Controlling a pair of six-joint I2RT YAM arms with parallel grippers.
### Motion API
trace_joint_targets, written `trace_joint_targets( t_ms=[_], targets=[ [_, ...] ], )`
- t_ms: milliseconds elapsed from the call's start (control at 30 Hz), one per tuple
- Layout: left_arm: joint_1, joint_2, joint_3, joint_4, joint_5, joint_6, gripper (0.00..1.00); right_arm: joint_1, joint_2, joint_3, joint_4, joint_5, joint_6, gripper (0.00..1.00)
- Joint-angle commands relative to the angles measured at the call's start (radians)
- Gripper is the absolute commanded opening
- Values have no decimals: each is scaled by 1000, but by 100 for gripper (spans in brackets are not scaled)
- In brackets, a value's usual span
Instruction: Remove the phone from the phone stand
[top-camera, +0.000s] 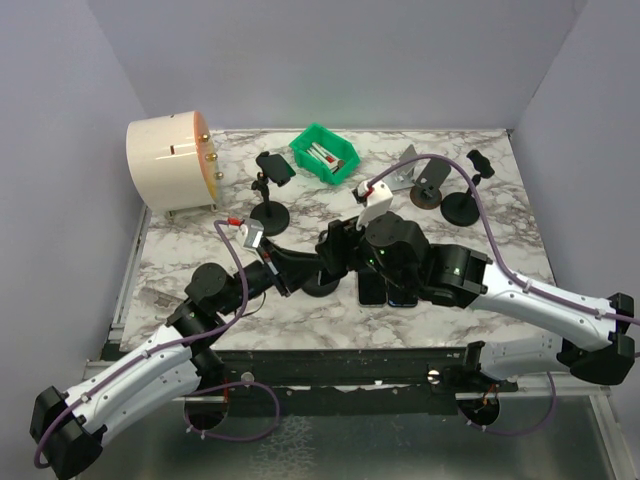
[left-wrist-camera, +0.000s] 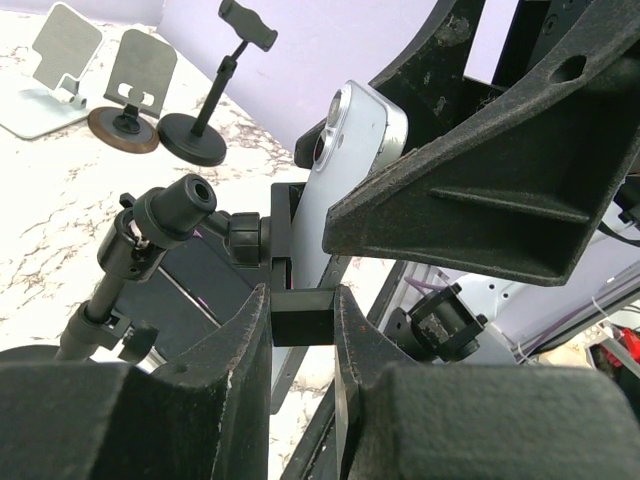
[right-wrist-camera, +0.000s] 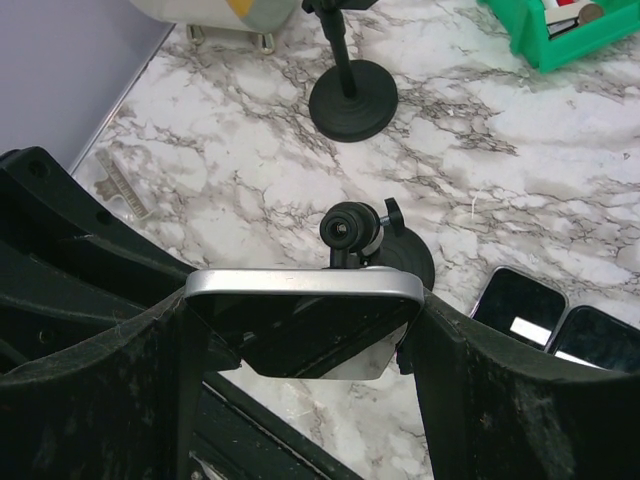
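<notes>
The right gripper (right-wrist-camera: 305, 335) clamps the phone (right-wrist-camera: 300, 288), with one finger on each side edge. The phone stands upright mid-table, right against the clamp of the stand (left-wrist-camera: 185, 207). Whether it sits in that clamp or is clear of it I cannot tell. The left gripper (left-wrist-camera: 302, 318) is narrow, pinching a black block on the stand. Two other phones (right-wrist-camera: 520, 305) lie flat near the stand's base.

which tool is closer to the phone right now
Right. The right tool grips the phone by its edges; the left tool is clamped on the stand, just beside the phone.
</notes>
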Motion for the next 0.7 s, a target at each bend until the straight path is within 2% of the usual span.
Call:
trace_joint_targets(
  t_ms=[0, 300, 533, 667],
  targets=[
    [12, -9, -14, -11, -27, -5, 0, -18, -72, -10, -26, 83, -4, 0],
    [12, 12, -17, -11, 5, -2, 0, -18, -127, -34, 41, 119, 20, 0],
    [11, 32, -17, 0, 15, -4, 0, -19, -146, -66, 148, 42, 7, 0],
    [12, 29, -16, 14, 17, -7, 0, -18, -130, -89, 152, 21, 9, 0]
  ],
)
